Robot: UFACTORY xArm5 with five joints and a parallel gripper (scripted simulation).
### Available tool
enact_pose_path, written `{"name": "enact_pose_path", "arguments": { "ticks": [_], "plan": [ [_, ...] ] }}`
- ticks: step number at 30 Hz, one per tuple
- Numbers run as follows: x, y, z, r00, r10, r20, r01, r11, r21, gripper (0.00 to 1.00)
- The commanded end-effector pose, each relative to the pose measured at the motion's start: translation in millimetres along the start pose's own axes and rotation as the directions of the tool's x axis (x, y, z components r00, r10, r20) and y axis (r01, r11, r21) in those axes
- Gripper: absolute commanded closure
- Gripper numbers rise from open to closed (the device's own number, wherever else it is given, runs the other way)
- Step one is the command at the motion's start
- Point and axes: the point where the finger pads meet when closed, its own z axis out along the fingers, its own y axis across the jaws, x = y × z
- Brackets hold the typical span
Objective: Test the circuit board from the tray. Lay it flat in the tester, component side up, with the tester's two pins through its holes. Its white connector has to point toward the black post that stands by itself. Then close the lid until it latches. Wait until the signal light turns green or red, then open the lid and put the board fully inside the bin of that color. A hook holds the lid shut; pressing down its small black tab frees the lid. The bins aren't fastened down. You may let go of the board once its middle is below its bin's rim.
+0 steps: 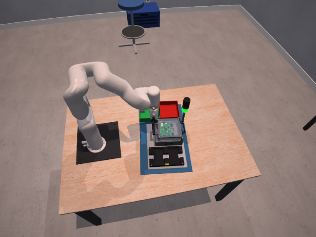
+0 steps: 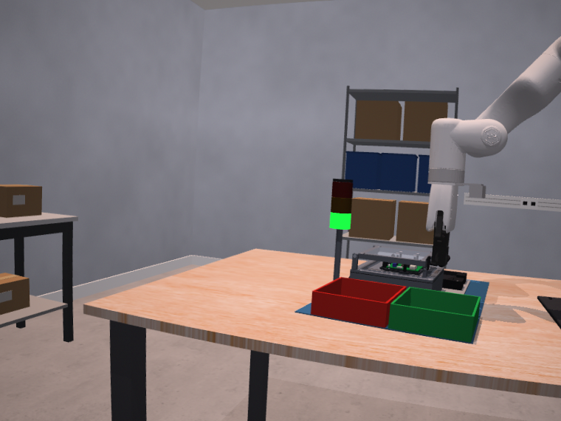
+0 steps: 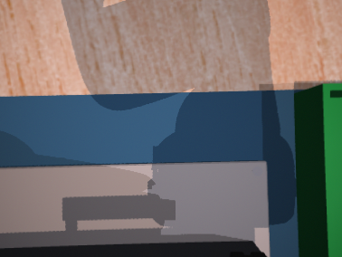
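The green circuit board (image 1: pixel 166 128) (image 2: pixel 401 267) lies flat in the grey tester (image 1: pixel 168 141) (image 2: pixel 389 276), under the clear lid, which is down. The signal light (image 1: pixel 185 110) (image 2: pixel 340 220) glows green. My gripper (image 1: pixel 153 119) (image 2: pixel 438 260) is shut with nothing in it, pointing down at the tester's left edge beside the lid. The fingers do not show in the wrist view. The green bin (image 1: pixel 144 116) (image 2: pixel 430 319) (image 3: pixel 332 181) and the red bin (image 1: pixel 168 109) (image 2: pixel 348 308) stand side by side behind the tester. The black tray (image 1: pixel 166 158) in front of the tester holds no board.
Everything stands on a blue mat (image 1: pixel 142 163) (image 3: pixel 90 131) on the wooden table (image 1: pixel 216 142). The arm's black base plate (image 1: pixel 112 142) is at the left. A stool (image 1: pixel 132 20) and a shelf rack (image 2: pixel 398 136) stand off the table.
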Motion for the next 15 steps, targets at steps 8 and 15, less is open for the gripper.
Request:
{"name": "enact_pose_path", "arguments": {
  "ticks": [8, 15],
  "plan": [
    [0, 0, 0.8, 1.000, 0.000, 0.001, 0.000, 1.000, 0.000, 1.00],
    [0, 0, -11.8, 1.000, 0.000, 0.001, 0.000, 1.000, 0.000, 1.00]
  ]
}}
